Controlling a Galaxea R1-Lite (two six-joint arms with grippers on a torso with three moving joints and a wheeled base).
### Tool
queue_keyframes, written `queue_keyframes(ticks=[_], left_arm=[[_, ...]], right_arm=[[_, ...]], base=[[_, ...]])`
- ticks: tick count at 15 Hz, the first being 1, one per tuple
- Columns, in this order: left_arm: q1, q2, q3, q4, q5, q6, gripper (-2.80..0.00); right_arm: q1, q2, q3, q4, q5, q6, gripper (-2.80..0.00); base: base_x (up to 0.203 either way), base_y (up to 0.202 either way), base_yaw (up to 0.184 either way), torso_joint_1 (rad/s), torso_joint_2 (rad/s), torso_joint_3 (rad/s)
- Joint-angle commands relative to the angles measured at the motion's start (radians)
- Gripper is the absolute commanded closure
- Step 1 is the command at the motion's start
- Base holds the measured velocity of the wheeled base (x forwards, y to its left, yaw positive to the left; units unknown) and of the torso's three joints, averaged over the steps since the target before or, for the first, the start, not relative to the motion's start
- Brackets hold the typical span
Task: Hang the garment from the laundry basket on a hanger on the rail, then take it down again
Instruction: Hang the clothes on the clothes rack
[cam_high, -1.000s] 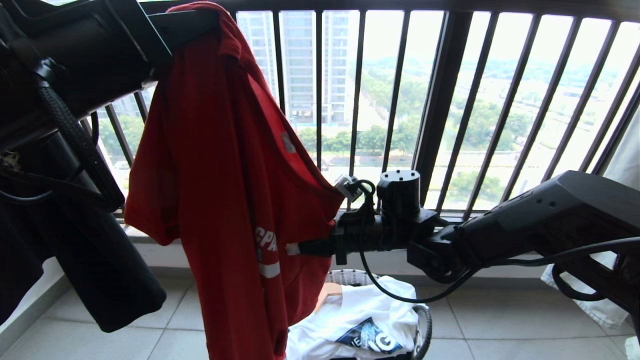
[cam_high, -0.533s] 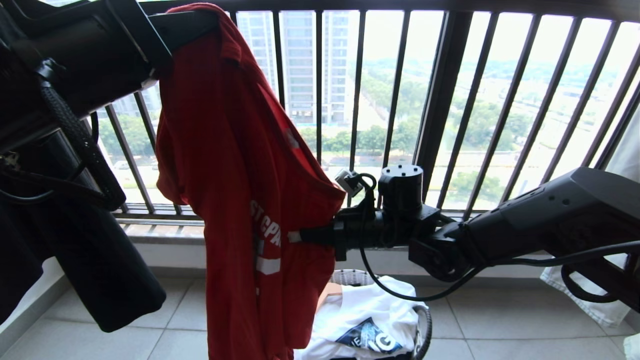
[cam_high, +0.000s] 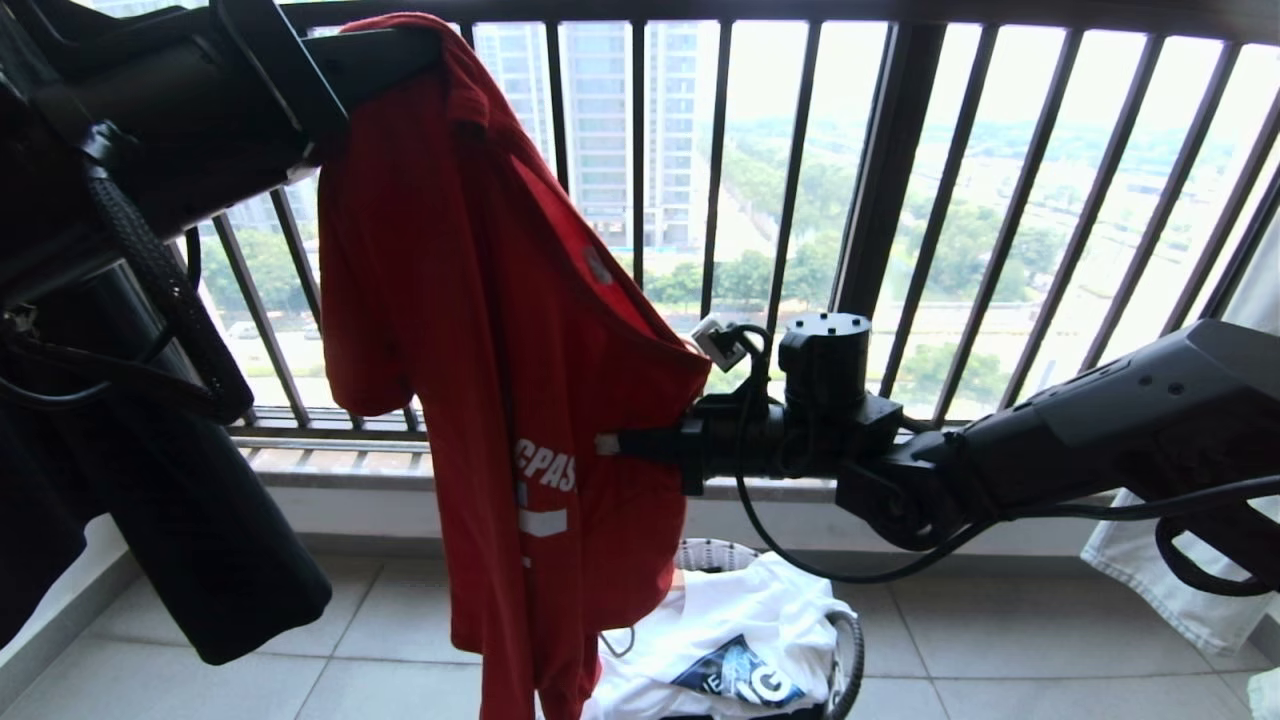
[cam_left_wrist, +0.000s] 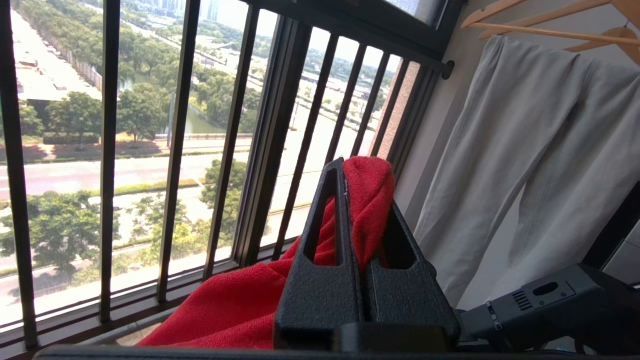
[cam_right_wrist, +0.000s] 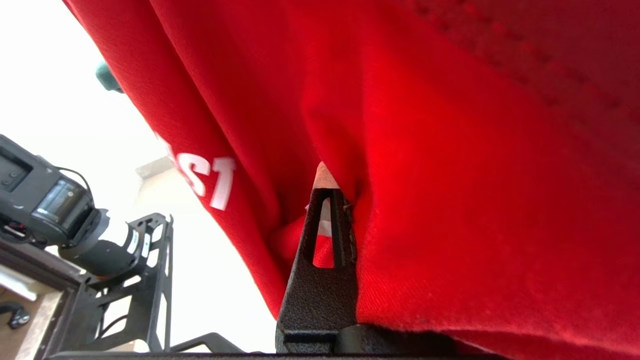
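A: Where is the shirt (cam_high: 500, 330)?

B: We hold it in the air at two places, in front of the window bars (cam_high: 880, 200). Our left gripper (cam_left_wrist: 357, 200) is high, its fingers (cam_left_wrist: 325, 260) pressed together on a bunch of red cloth at the top. Our right gripper (cam_high: 610, 445) comes in level from the right, lower down, and its fingers pinch a fold beside the white lettering.

A: So the long axis?

B: It runs steeply down from the left grip; the right grip pulls the lower part toward the right, and the rest hangs loose below it. The hem hangs near the basket (cam_high: 715, 552), which sits on the floor (cam_high: 1000, 650) under the right arm with a white shirt (cam_high: 730, 640) in it.

A: And the hanger, the rail?

B: We see neither in the head view. The left wrist view shows wooden hangers (cam_left_wrist: 540, 22) above a pale cloth (cam_left_wrist: 530, 160) to the right, by the wall. We judge the shirt must be spread first, so the next move turns on drawing the two grips apart.

A: Room?

B: The bars stand close behind, the basket is below. Open space lies toward us and upward.
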Motion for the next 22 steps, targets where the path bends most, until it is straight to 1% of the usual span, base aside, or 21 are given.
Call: queue_keyframes(ticks=[1,5,6,7,8,9,10,11,12,13,15,16,18,19,20,22], left_arm=[[-0.001,0.018,-0.005,0.002,-0.004,-0.001,0.0],[-0.016,0.05,-0.009,0.01,-0.005,-0.001,0.0],[-0.02,0.062,-0.011,0.01,-0.005,0.0,0.0],[-0.025,0.068,-0.024,0.012,-0.005,0.0,0.0],[-0.035,0.073,-0.045,0.018,-0.004,0.0,0.0],[-0.04,0.076,-0.073,0.052,-0.004,0.004,0.0],[-0.051,0.078,-0.109,0.123,-0.003,0.021,0.0],[-0.063,0.082,-0.14,0.198,-0.002,0.065,0.0],[-0.072,0.1,-0.163,0.244,0.0,0.119,0.0],[-0.089,0.123,-0.177,0.276,0.004,0.162,0.0],[-0.098,0.157,-0.185,0.33,0.008,0.214,0.0],[-0.102,0.169,-0.191,0.35,0.009,0.239,0.0],[-0.125,0.189,-0.22,0.357,0.02,0.253,0.0],[-0.146,0.208,-0.244,0.358,0.041,0.26,0.0],[-0.166,0.225,-0.267,0.365,0.068,0.281,0.0],[-0.215,0.24,-0.293,0.437,0.121,0.325,0.0]], right_arm=[[-0.031,-0.062,0.024,0.0,0.003,-0.002,0.0],[-0.032,-0.129,0.086,0.025,0.001,-0.009,0.0],[-0.031,-0.141,0.095,0.049,0.001,-0.042,0.0],[-0.031,-0.146,0.107,0.079,0.0,-0.096,0.0],[-0.031,-0.147,0.127,0.102,-0.012,-0.158,0.0],[-0.031,-0.146,0.145,0.108,-0.036,-0.195,0.0],[-0.031,-0.144,0.156,0.108,-0.056,-0.215,0.0],[-0.031,-0.146,0.17,0.105,-0.067,-0.236,0.0],[-0.032,-0.156,0.181,0.104,-0.069,-0.246,0.0],[-0.034,-0.176,0.194,0.103,-0.075,-0.247,0.0],[-0.038,-0.212,0.226,0.09,-0.088,-0.266,0.0],[-0.038,-0.221,0.232,0.081,-0.095,-0.281,0.0],[-0.038,-0.243,0.24,0.077,-0.097,-0.284,0.0],[-0.038,-0.251,0.245,0.078,-0.097,-0.284,0.0],[-0.037,-0.261,0.254,0.077,-0.097,-0.284,0.0],[-0.037,-0.268,0.254,0.078,-0.096,-0.283,0.0]], base=[[0.0,0.0,0.0,0.0,0.0,0.0],[0.0,0.0,0.0,0.0,0.0,0.0],[0.0,0.0,0.0,0.0,0.0,0.0],[0.0,0.0,0.0,0.0,0.0,0.0],[0.0,0.0,0.0,0.0,0.0,0.0],[0.0,0.0,0.0,0.0,0.0,0.0],[0.0,0.0,0.0,0.0,0.0,0.0],[0.0,0.0,0.0,0.0,0.0,0.0],[0.0,0.0,0.0,0.0,0.0,0.0],[0.0,0.0,0.0,0.0,0.0,0.0],[0.0,0.0,0.0,0.0,0.0,0.0],[0.0,0.0,0.0,0.0,0.0,0.0],[0.0,0.0,0.0,0.0,0.0,0.0],[0.0,0.0,0.0,0.0,0.0,0.0],[0.0,0.0,0.0,0.0,0.0,0.0],[0.0,0.0,0.0,0.0,0.0,0.0]])
